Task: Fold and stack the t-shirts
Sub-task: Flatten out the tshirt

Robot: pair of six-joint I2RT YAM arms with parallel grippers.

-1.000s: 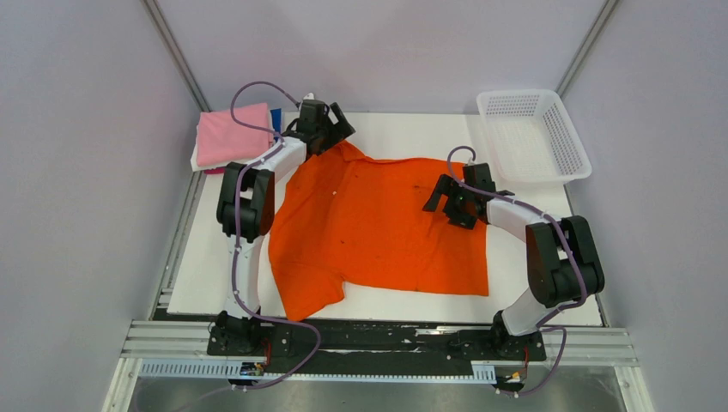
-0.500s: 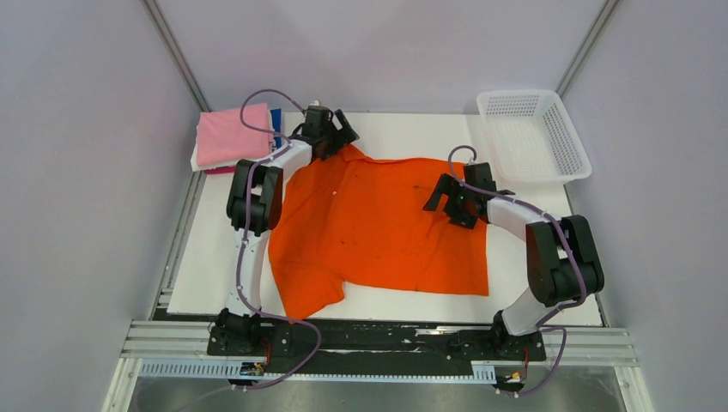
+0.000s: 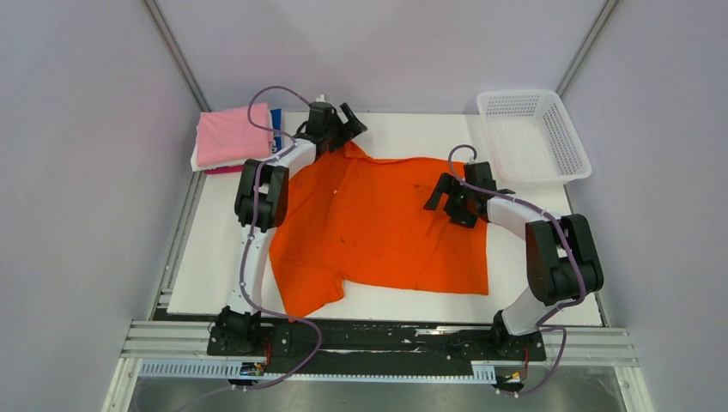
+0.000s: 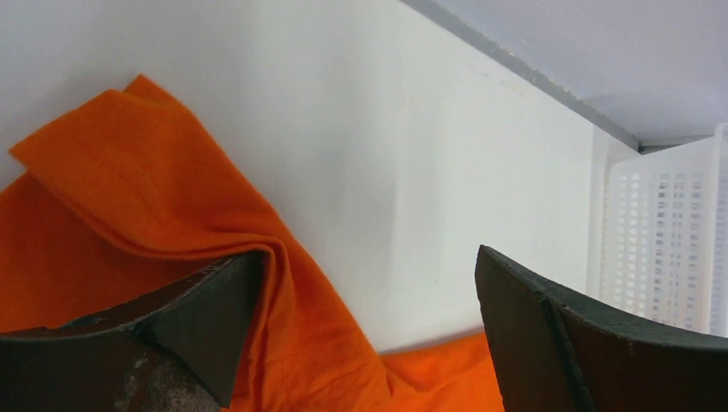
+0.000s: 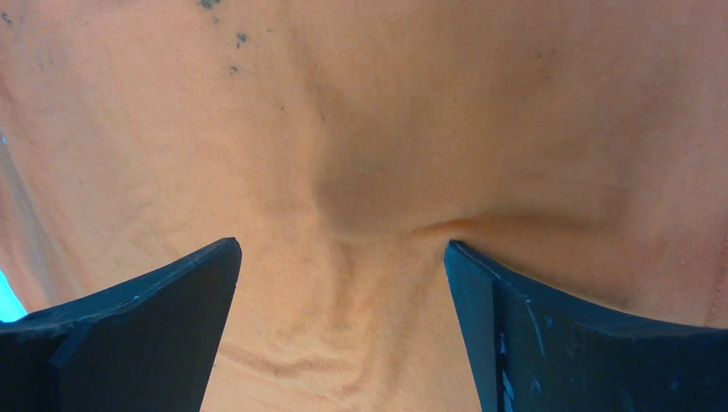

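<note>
Jaws parted on both arms, gripping nothing. Folded pink shirt (image 3: 228, 134) far left; left gripper (image 3: 342, 127) at rumpled sleeve of orange shirt (image 3: 378, 232), spread flat; right gripper (image 3: 445, 210) over soft creases; mesh basket (image 3: 573, 163) right. White table (image 3: 210, 266), grey walls.

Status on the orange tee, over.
Left end effector open at far sleeve of orange tee. Right end effector open over its body; tee spread, unfolded. Pink stack, basket stand apart.
</note>
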